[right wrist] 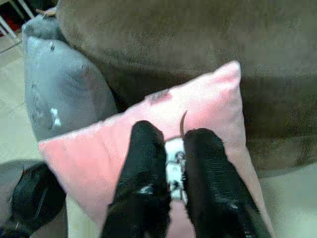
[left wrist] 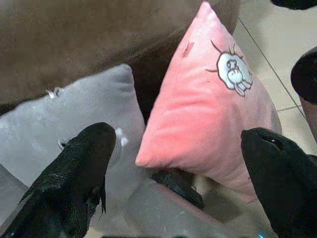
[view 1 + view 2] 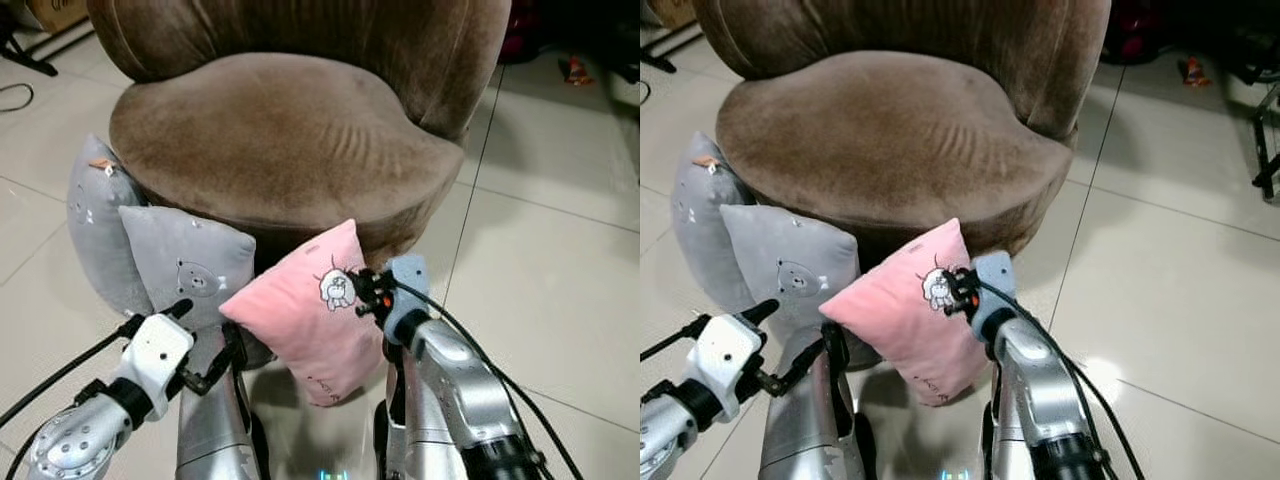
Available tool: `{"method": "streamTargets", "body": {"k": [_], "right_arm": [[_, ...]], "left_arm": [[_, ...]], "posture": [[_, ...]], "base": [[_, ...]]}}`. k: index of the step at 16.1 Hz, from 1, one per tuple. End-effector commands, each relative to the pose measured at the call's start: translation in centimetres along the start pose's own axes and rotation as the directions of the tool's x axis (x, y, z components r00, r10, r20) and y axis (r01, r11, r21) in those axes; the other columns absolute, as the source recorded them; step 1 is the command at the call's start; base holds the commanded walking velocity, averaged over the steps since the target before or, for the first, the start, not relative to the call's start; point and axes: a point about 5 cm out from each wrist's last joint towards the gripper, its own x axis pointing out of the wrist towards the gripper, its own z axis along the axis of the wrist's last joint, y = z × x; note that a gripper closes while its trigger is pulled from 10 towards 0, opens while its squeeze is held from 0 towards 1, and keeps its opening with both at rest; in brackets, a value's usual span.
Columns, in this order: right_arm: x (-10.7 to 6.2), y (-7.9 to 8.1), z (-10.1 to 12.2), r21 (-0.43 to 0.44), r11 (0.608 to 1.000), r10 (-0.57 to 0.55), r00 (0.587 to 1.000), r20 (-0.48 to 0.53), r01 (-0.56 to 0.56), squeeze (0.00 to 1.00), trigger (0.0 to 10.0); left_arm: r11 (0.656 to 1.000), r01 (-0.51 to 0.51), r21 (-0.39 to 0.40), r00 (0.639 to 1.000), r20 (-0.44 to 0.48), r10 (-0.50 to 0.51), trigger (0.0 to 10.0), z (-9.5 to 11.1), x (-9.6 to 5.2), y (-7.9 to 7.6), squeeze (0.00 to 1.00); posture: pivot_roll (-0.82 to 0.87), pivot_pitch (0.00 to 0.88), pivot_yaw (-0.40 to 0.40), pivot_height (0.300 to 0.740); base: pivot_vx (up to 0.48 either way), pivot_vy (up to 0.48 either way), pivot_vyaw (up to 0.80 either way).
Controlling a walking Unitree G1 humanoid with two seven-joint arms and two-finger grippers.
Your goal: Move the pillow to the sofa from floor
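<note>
1. Pale tiled floor (image 3: 560,250) all round; brown velvet sofa (image 3: 290,140) straight ahead, seat bare and above the level of the grippers.
2. Pink pillow (image 3: 300,305) standing tilted at the foot of the sofa, between the two arms, one corner pointing up toward the seat edge, long axis running up and away.
3. Right gripper (image 1: 173,163) slightly open on the pink pillow's face at the small cartoon patch (image 2: 234,74); clearly the nearer arm, already touching.
4. Left gripper (image 2: 173,163) spread wide, just beside the pillow's lower corner, holding nothing.
5. Two grey pillows (image 3: 180,260) leaning against the sofa base on the left, the nearer one touching the pink one.
6. Coming move, judged: right gripper across the pillow's face, opening to get a grip.
</note>
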Motion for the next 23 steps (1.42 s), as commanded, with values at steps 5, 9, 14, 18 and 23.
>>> {"method": "streamTargets", "body": {"k": [5,9,14,18,23], "right_arm": [[2.8,0.2,-0.6,-0.05,0.997,-0.065,0.995,-0.077,0.061,1.0,10.0],[5.6,2.2,-0.1,-0.178,0.983,0.008,0.989,-0.147,-0.035,1.0,10.0],[7.3,5.6,-0.6,-0.246,0.961,0.075,0.978,-0.196,-0.123,1.0,10.0],[7.1,6.6,-2.6,-0.276,0.955,0.042,0.967,-0.251,-0.113,0.0,10.0],[7.2,6.2,-2.3,-0.206,0.979,-0.03,0.983,-0.18,-0.008,0.0,10.0]], "left_arm": [[1.0,0.002,0.019,1.0,-0.021,-0.001,10.0,-0.6,0.2,0.4,0.59],[1.0,0.015,0.027,1.0,-0.017,-0.015,10.0,-0.2,0.6,0.4,0.59],[0.999,0.013,0.034,0.999,-0.037,-0.012,10.0,-0.4,-0.4,1.0,0.59],[0.999,0.038,0.035,0.998,-0.052,-0.036,10.0,-0.2,-1.5,0.4,0.59],[0.998,0.042,0.044,0.998,-0.043,-0.04,10.0,1.0,-2.7,0.5,0.58]], "posture": [[0.02,0.148,0.043,0.461],[0.03,0.211,0.036,0.461],[0.04,0.24,0.029,0.461],[0.05,0.296,0.037,0.461],[0.07,0.391,0.019,0.461]], "base": [[0.0,0.0,0.0],[0.0,0.0,0.0],[0.0,0.0,0.0],[0.0,0.0,0.0],[0.0,0.0,0.0]]}}
